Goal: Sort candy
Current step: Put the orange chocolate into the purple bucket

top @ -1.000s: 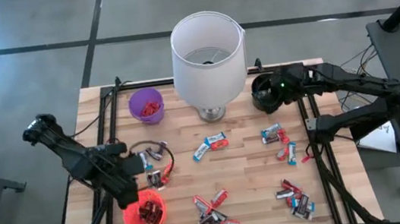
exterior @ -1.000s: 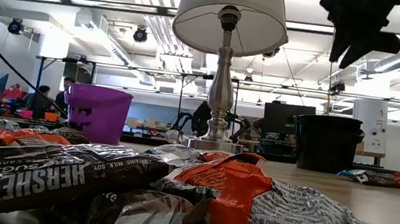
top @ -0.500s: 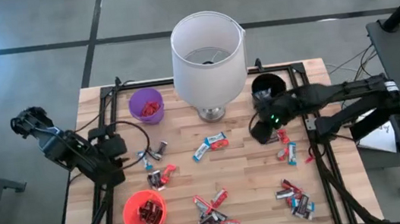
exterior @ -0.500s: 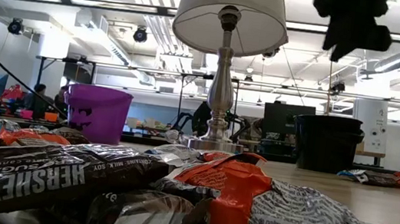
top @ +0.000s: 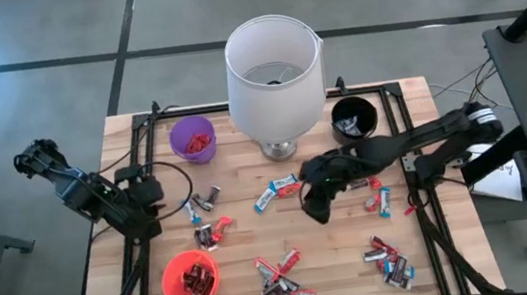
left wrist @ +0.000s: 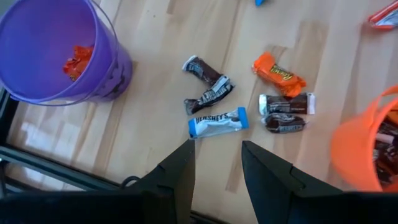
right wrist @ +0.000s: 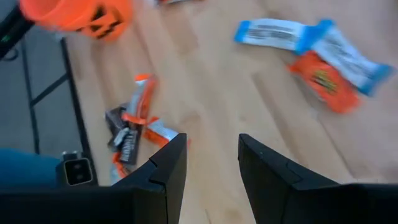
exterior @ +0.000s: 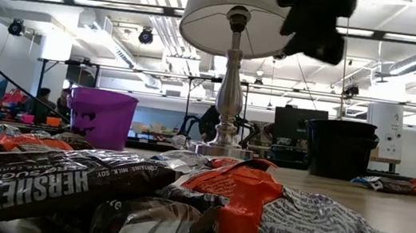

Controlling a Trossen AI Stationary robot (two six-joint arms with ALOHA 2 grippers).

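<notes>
1. Wooden slatted counter (top: 337,249) carried the candy, small shiny wrapped bars in red, blue-and-white and dark brown, scattered in several loose clusters: one near the counter's middle (top: 276,191), one toward the front (top: 281,276), one at the right front (top: 388,261), and one just beside the left arm (top: 204,218).
2. Three cups stood about: a purple plastic cup (top: 192,139) with a few red pieces inside, an orange-red plastic cup (top: 190,279) holding dark bars, and a black cup (top: 353,118) by the white-shaded lamp (top: 273,71).
3. Right end effector (top: 312,200) hung above the middle of the counter, near the central cluster; fingers (right wrist: 168,171) stood moderately apart, holding nothing.
4. Left end effector (top: 148,194) waited at the left edge, above a blue-and-white bar (left wrist: 217,123); fingers (left wrist: 180,174) likewise moderately apart and empty.
5. Judged stage: sorting partly done, most bars not yet in cups.
6. Risks, as judged:
   - Bars lay touching or overlapping, so a closing grip could catch two wrappers of different colours.
   - Slick foil might slip out during lift.
   - Lamp stood close to the purple and black cups; a careless swing could knock it.
   - Light cups might tip if nudged at the rim.
</notes>
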